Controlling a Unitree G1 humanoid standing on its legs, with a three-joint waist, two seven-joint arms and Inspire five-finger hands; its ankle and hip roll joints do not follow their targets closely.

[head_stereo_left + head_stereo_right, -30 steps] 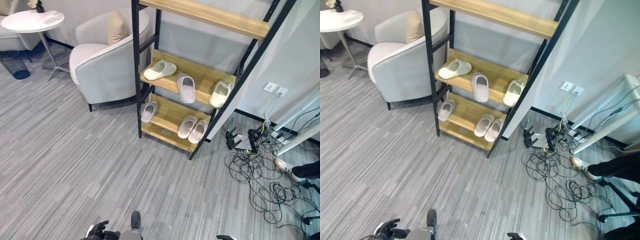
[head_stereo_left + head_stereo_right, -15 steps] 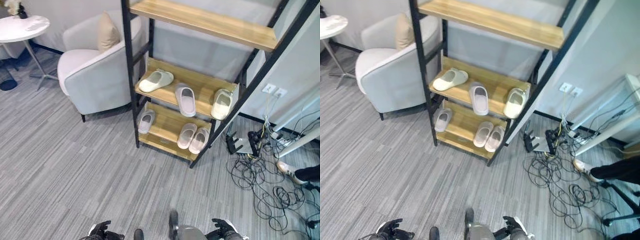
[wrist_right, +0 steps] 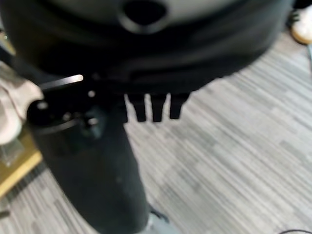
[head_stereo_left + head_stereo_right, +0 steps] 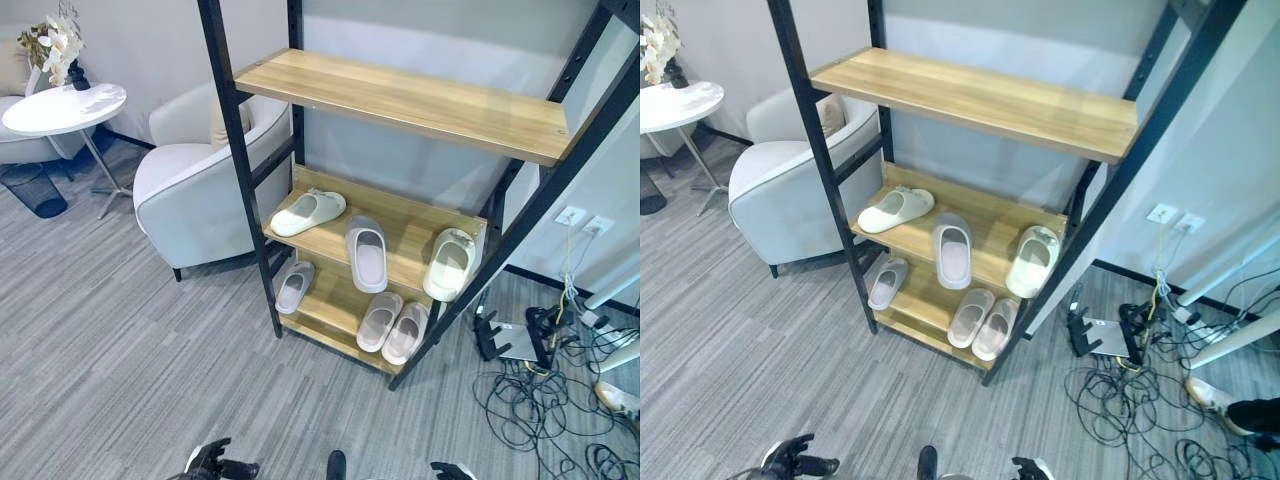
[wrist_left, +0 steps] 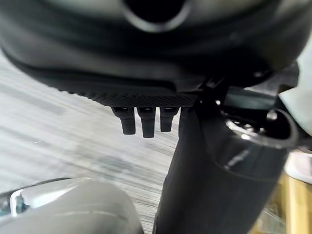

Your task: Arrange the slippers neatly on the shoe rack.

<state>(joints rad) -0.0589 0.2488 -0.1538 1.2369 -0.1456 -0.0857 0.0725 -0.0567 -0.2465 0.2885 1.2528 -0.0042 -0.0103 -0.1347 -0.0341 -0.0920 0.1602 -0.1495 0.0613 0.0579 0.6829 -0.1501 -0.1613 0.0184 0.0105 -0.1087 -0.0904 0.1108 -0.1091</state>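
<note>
Both hands sit at the bottom edge of the head views, mostly cut off. Left hand (image 4: 215,464): dark fingers straight, loose, holding nothing. Right hand (image 4: 452,470): just a sliver shows; its wrist view has short straight fingertips (image 3: 157,107) over bare floor, nothing held.

Black-framed shoe rack with light wood shelves (image 4: 405,95), three shelves in view. Six slippers total. Middle shelf, three: pale green slipper (image 4: 307,211) lying crosswise, grey slipper (image 4: 367,255) overhanging the front edge, cream slipper (image 4: 449,264) by the right post. Bottom shelf, three: lone grey slipper (image 4: 293,286), then a grey pair (image 4: 392,327) touching side by side.
</note>
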